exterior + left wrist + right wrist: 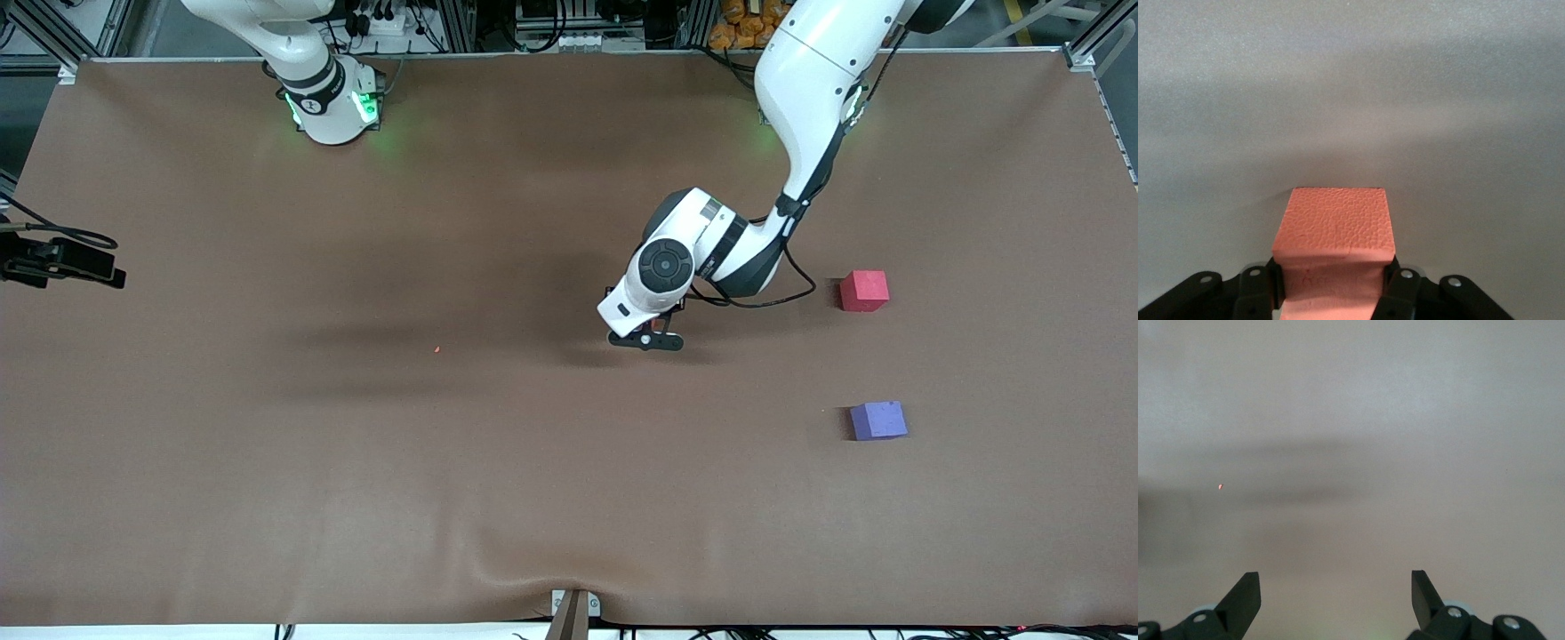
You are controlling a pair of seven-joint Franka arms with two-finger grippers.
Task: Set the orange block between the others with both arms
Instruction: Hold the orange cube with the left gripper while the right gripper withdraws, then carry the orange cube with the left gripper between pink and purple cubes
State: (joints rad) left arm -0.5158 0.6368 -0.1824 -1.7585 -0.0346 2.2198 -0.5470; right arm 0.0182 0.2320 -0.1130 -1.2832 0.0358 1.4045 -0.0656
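The orange block sits between the fingers of my left gripper, which is closing on it, the pads at its two sides. In the front view the left gripper is low over the middle of the brown table, and its white wrist hides the block. The others lie toward the left arm's end: a pinkish-red cube and a purple-blue cube nearer the camera, with a gap between them. My right gripper is open over bare cloth with nothing between its fingers.
A tiny orange speck lies on the cloth toward the right arm's end. A black device with cables juts in at that end's edge. The cloth bulges at the front edge above a bracket.
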